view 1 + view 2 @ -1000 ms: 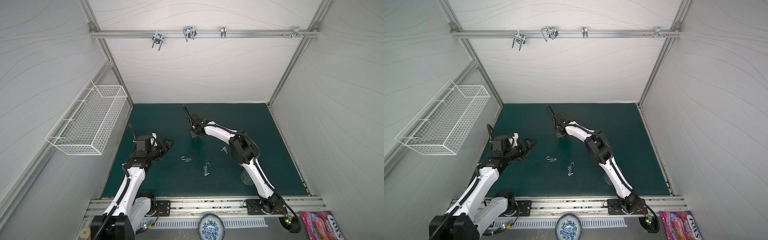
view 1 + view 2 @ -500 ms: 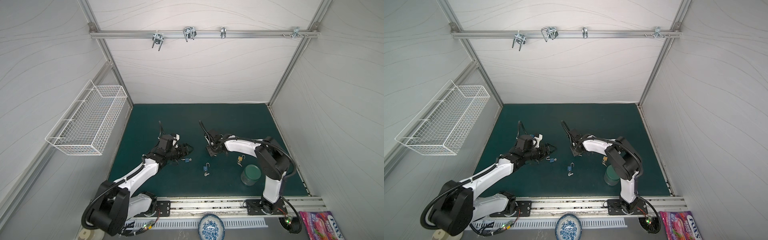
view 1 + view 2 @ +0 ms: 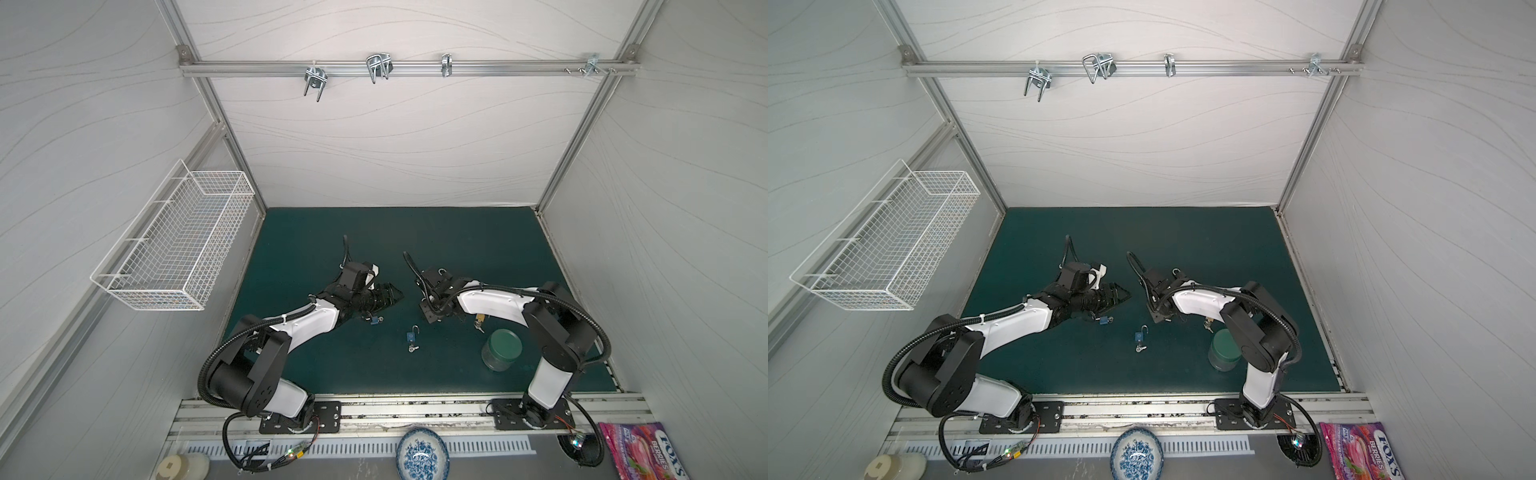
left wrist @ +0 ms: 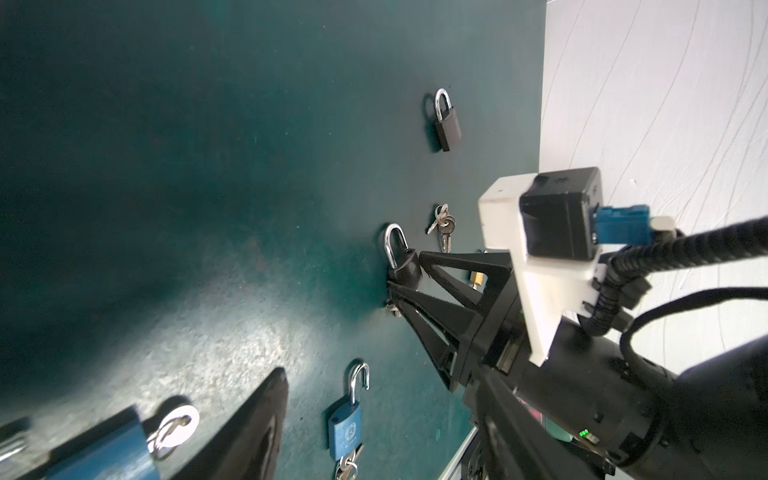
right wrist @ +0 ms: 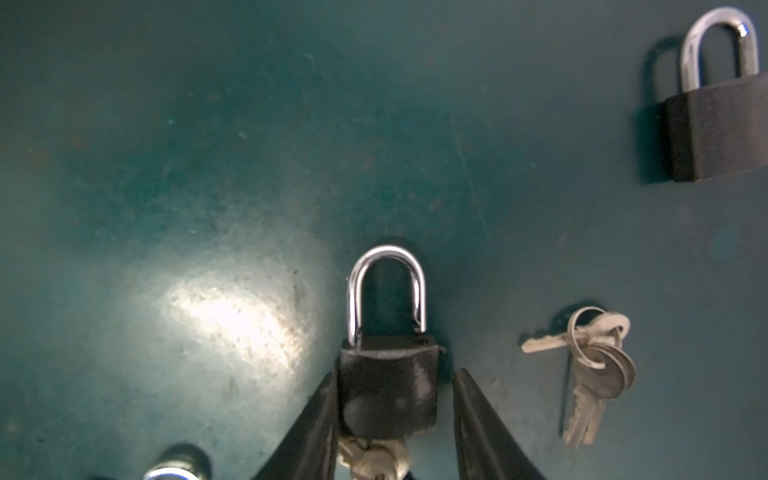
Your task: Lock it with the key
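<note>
A dark green surface [image 3: 457, 237] fills the floor of a white-walled booth. A white wire basket [image 3: 166, 249] hangs on the left wall, well above the surface. Across the back wall runs a metal rail [image 3: 498, 68] carrying several metal hooks [image 3: 315, 79]. A clear jar [image 3: 502, 348] with a green lid stands upright near the front right of the surface. In front of the surface's edge lie a blue-patterned bowl [image 3: 422, 457], a pink candy bag [image 3: 644, 451] at the right, and a cream round object [image 3: 183, 465] at the left.
</note>
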Controlling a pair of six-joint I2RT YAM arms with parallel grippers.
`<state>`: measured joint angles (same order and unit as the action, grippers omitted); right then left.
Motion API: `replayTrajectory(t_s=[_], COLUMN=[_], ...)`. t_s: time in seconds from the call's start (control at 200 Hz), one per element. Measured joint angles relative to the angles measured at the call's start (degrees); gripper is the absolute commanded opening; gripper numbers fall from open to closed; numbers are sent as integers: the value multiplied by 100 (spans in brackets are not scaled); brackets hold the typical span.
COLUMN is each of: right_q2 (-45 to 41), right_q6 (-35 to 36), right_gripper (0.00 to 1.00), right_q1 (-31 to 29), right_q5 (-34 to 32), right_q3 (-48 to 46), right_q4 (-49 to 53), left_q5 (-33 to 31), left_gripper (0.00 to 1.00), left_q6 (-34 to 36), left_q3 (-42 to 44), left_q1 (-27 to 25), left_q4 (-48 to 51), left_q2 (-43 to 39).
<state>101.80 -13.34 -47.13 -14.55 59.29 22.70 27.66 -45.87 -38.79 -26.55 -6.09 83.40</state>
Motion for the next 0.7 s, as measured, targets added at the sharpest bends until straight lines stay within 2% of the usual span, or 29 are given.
replayTrajectory(t_s=[0.085, 0.215, 0.7], right_q2=[52, 133, -59], right_q6=[81, 155, 173], right_gripper=[46, 39, 23], right_q1=[-4, -4, 227], right_q5=[-24, -17, 531], right_q3=[72, 162, -63], right_q4=[33, 20, -208], left_q5=[-9, -28, -101], left_gripper=[71, 71, 71], left_q6=[0, 0, 63], left_q3=[0, 0, -24], left_q1=[0, 0, 9], left_q4=[0, 0, 170], left_q2=[-2, -4, -208])
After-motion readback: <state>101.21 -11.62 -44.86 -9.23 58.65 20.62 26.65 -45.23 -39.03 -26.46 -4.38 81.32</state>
